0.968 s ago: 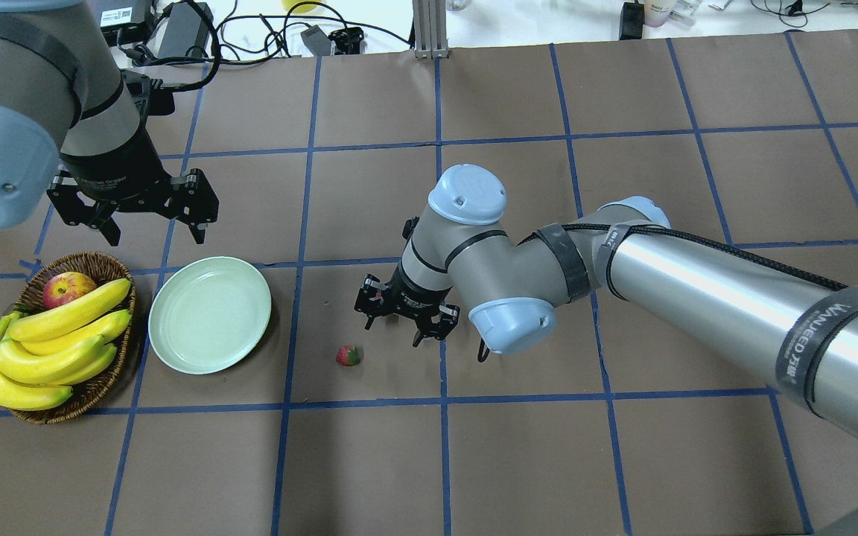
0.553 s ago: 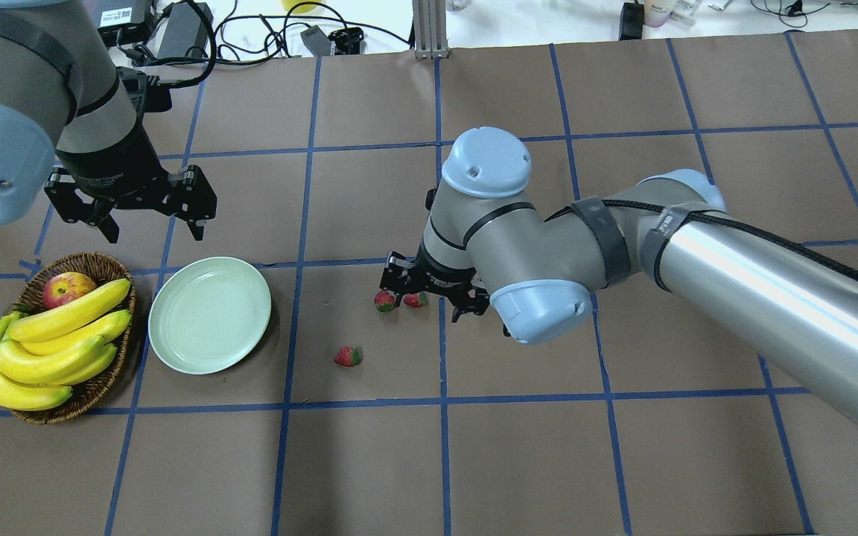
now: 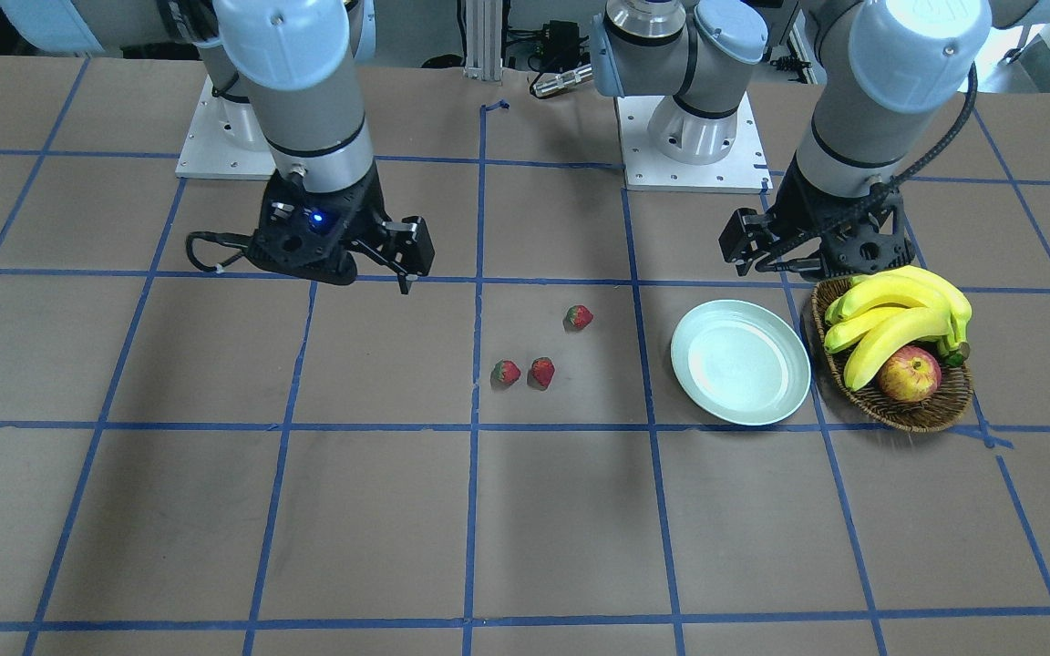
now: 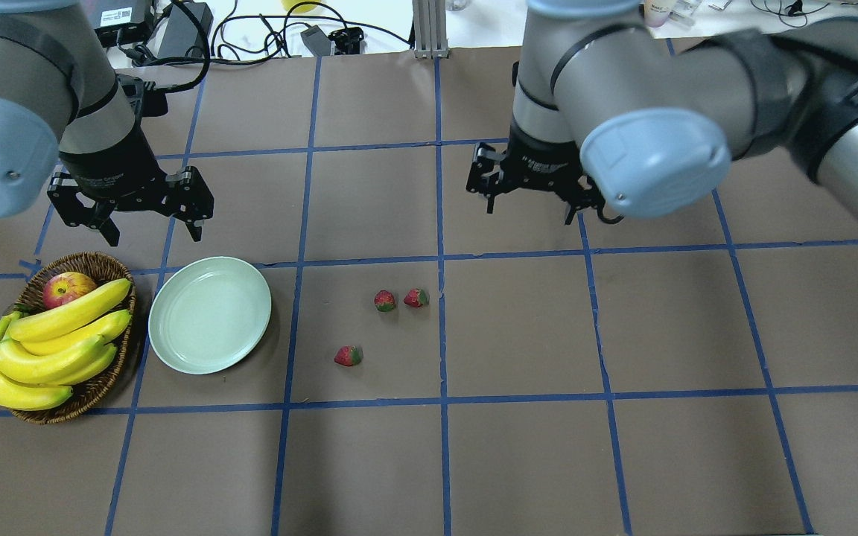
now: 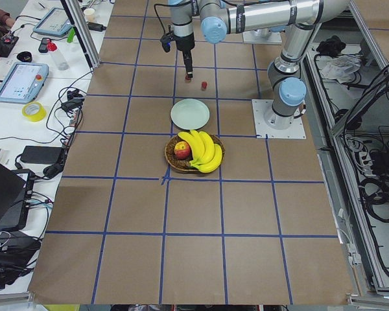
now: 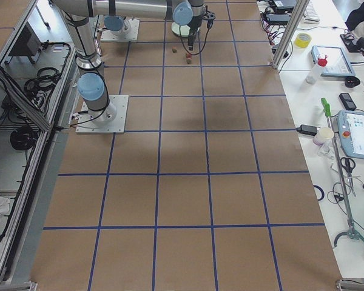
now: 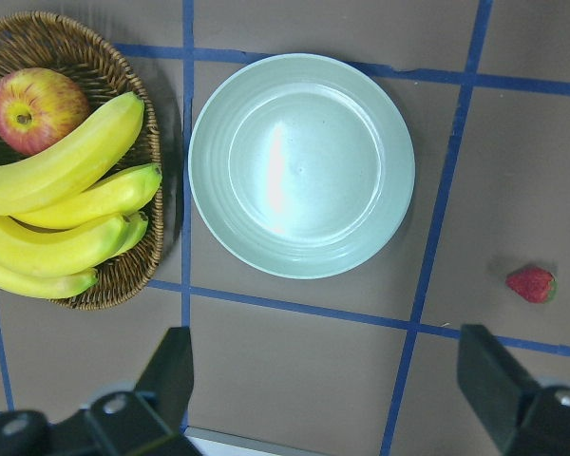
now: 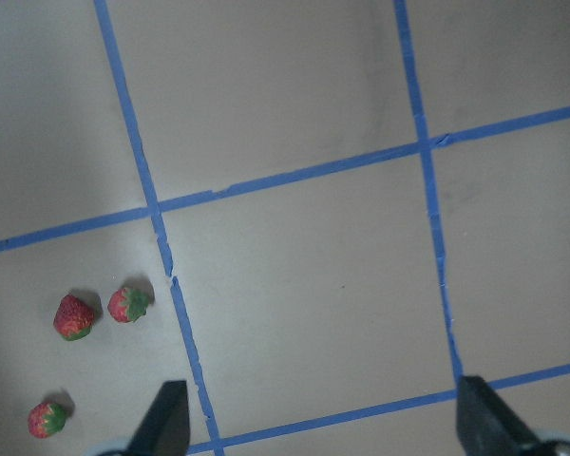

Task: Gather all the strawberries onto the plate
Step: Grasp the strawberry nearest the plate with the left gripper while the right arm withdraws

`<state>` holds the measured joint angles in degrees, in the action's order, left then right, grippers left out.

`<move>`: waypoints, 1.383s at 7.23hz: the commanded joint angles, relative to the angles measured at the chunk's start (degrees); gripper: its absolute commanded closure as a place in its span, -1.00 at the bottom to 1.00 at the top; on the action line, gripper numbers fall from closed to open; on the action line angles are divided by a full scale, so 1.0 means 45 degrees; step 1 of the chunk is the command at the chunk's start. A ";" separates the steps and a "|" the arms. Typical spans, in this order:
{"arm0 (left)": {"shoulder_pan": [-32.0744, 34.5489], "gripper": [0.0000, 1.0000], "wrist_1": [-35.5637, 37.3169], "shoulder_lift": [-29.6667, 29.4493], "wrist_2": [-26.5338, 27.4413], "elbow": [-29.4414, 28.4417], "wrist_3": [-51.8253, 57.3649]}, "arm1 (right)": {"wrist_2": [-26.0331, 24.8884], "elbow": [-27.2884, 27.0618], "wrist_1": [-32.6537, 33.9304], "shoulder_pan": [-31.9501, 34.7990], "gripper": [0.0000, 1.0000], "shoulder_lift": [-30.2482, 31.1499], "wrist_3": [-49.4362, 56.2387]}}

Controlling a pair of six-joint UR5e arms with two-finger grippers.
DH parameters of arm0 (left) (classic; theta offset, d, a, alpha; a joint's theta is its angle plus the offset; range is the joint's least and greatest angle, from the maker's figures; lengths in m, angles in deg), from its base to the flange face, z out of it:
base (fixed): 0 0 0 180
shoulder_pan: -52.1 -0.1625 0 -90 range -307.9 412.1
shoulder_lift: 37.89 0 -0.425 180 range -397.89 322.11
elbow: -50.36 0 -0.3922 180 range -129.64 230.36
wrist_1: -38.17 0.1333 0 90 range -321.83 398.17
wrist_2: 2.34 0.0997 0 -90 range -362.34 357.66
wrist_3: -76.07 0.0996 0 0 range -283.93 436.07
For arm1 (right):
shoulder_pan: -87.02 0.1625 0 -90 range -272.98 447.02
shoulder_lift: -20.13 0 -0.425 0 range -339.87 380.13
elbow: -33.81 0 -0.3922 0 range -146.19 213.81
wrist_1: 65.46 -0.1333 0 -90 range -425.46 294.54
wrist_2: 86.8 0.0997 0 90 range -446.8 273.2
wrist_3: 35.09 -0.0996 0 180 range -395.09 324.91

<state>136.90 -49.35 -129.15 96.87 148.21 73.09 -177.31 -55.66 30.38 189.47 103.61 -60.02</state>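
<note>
Three strawberries lie loose on the brown table: two side by side (image 4: pixel 385 301) (image 4: pixel 415 298) and one nearer the front (image 4: pixel 348 356). To their left sits the pale mint plate (image 4: pixel 210 314), with nothing on it. My right gripper (image 4: pixel 529 212) hangs open and empty, high above the table, behind and to the right of the pair. In its wrist view the berries (image 8: pixel 74 316) (image 8: pixel 128 304) (image 8: pixel 47 418) sit at lower left. My left gripper (image 4: pixel 153 234) is open and empty, just behind the plate (image 7: pixel 301 163) and the basket.
A brown wicker basket (image 4: pixel 101 264) left of the plate holds several bananas (image 4: pixel 56 335) and a red-yellow apple (image 4: pixel 68 289). Cables and power bricks (image 4: pixel 183 30) lie beyond the table's far edge. Blue tape lines grid the tabletop.
My right arm has risen and pulled back toward the far right, away from the strawberries, uncovering the two side-by-side berries. Its gripper stayed open. The left arm barely shifted.
</note>
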 commanded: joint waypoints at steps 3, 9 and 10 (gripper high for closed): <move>0.1892 -1.00 0.2038 -0.0578 -0.0813 0.1101 -0.1193 | 0.0189 0.2945 -0.3227 -0.2098 -1.00 0.0044 0.2348; 0.2869 -1.00 0.5533 -0.1517 -0.2651 0.4440 -0.0588 | -0.0042 0.2247 -0.2961 -0.2531 -0.78 0.0785 0.4834; 0.2950 -1.00 0.6199 -0.1828 -0.2651 0.4737 -0.0588 | -0.0061 0.1857 -0.2436 -0.2531 -0.81 0.0979 0.4876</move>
<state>149.27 -25.71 -135.99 85.08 167.00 70.47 -177.55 -45.37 17.19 178.07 107.01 -38.97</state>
